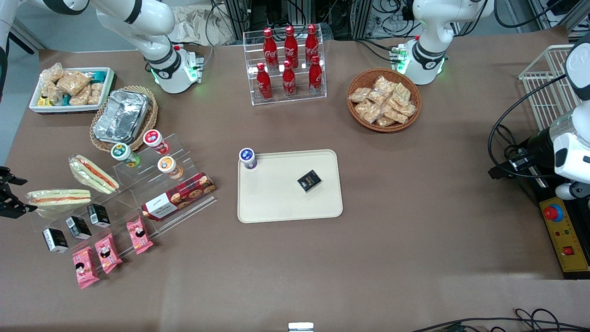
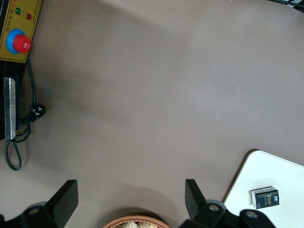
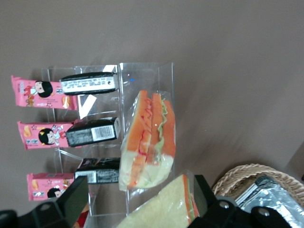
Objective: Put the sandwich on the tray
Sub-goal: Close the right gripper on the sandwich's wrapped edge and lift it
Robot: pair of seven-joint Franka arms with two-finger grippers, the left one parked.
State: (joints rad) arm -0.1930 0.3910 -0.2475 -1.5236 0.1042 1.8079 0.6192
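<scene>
Gripper (image 3: pixel 135 204) open, hovering seemingly just above sandwich (image 3: pixel 147 142)

Right arm reaching out at the working arm's end of the table. Gripper (image 3: pixel 135 202) (image 1: pixel 8 193) hanging above the table, pointing down. Fingers (image 3: pixel 76 197) spread wide apart, nothing between them.

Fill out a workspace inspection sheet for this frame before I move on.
Surface: brown table cover, no spills seen.
Job's things: sandwich on the clear acrylic stand, not on the tray; tray holds a black box, cup at its corner.
Clutter: second sandwich, foil pan, cola rack, snack basket.
Grippers: gripper beside the sandwich, jaws open, empty.
Cables: black cable loops near the emergency-stop box.
Surroundings: wire basket at the parked arm's end.
</scene>
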